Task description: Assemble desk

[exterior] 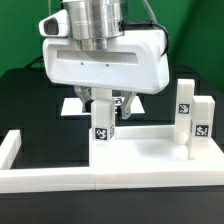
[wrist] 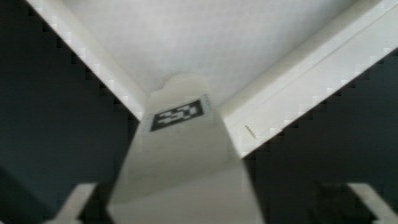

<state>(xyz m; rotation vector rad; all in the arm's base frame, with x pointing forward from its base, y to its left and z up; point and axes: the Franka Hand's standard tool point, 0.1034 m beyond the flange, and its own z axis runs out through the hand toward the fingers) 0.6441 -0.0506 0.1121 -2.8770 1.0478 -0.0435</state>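
The white desk tabletop (exterior: 140, 152) lies flat on the black table. One short white leg (exterior: 102, 124) with a tag stands upright at its near corner on the exterior view's left. Two more tagged legs (exterior: 185, 105) (exterior: 201, 126) stand upright at the exterior view's right end. My gripper (exterior: 105, 102) hangs right above the left leg, its big white body hiding the leg's top. In the wrist view the leg (wrist: 178, 150) runs up the middle to the tabletop (wrist: 196, 45). My gripper (wrist: 217, 205) is open, with its fingertips (wrist: 80, 200) wide of the leg and dark gaps on both sides.
A long white border bar (exterior: 100, 183) runs along the front of the tabletop. A second bar (exterior: 10, 150) turns back at the exterior view's left. The black table (exterior: 40, 100) lies all around, with a green wall behind.
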